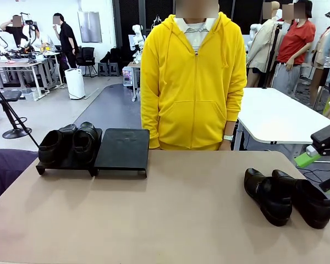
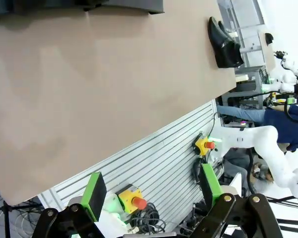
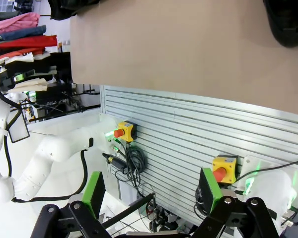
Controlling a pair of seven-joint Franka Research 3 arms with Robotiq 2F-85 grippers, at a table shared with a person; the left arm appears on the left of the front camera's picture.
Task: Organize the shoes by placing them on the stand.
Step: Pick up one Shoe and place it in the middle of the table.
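Front view, loose shoes (image 1: 267, 197) lengthwise, toes away from robot, left gripper (image 2: 152, 191) and right gripper (image 3: 151, 191) spread wide

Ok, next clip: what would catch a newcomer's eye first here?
The person in the bright yellow hoodie stands at the far edge of the table, mid-picture in the front view. Two glossy black shoes sit side by side on the left section of the black stand at far left, its right section bare. Two more black shoes lie beside each other on the table at near right.
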